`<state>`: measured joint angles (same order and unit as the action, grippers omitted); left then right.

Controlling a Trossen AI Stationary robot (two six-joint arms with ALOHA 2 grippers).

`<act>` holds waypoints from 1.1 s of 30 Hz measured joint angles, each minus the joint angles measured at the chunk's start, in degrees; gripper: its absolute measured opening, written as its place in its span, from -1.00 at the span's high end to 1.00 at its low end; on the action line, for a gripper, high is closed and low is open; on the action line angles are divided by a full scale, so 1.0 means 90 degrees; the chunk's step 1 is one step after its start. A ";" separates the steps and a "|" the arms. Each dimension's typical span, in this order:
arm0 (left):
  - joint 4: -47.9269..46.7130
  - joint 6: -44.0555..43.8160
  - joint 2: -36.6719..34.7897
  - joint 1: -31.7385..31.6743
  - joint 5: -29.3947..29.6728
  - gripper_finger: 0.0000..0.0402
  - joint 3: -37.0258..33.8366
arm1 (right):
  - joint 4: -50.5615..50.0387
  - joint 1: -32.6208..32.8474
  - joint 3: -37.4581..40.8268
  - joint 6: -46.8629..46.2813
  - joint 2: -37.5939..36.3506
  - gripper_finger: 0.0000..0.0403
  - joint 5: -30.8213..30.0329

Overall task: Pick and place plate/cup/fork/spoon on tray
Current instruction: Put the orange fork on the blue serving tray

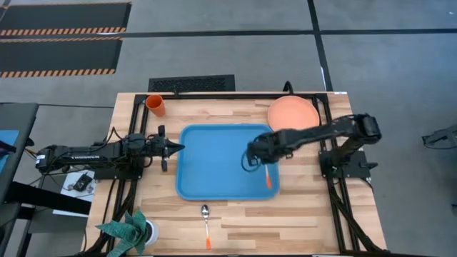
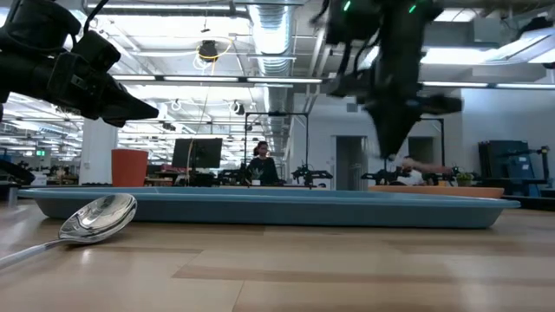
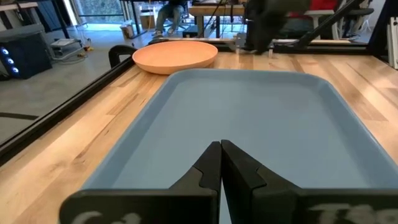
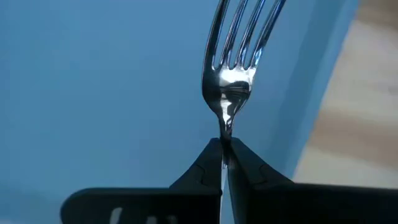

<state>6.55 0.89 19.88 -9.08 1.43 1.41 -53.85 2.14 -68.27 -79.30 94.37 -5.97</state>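
R claw pinches fork by its neck, blue tray below; L claw pressed together w/ tray ahead.

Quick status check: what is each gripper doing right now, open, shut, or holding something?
Left gripper: shut, empty, at the tray's left edge.
Right gripper: shut on the fork, over the tray.

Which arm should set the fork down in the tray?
Right. Its hand is shut on the fork above the tray; the left hand waits shut at the tray's edge.
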 joint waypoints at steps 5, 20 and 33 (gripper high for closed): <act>-0.0025 0.0002 -0.0001 -0.0001 0.0002 1.00 0.0000 | 0.0176 -0.0711 0.0001 0.0524 0.0595 0.89 0.0373; -0.0066 0.0015 0.0000 -0.0002 0.0002 1.00 0.0000 | -0.0181 -0.1097 -0.0002 0.0818 0.1317 0.90 0.0621; -0.0067 0.0010 -0.0002 -0.0002 0.0002 1.00 0.0000 | -0.0162 -0.1385 0.0000 0.0840 0.1311 0.90 0.0315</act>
<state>5.96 0.97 19.86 -9.10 1.45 1.41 -55.31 -10.33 -68.27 -71.74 106.17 -3.14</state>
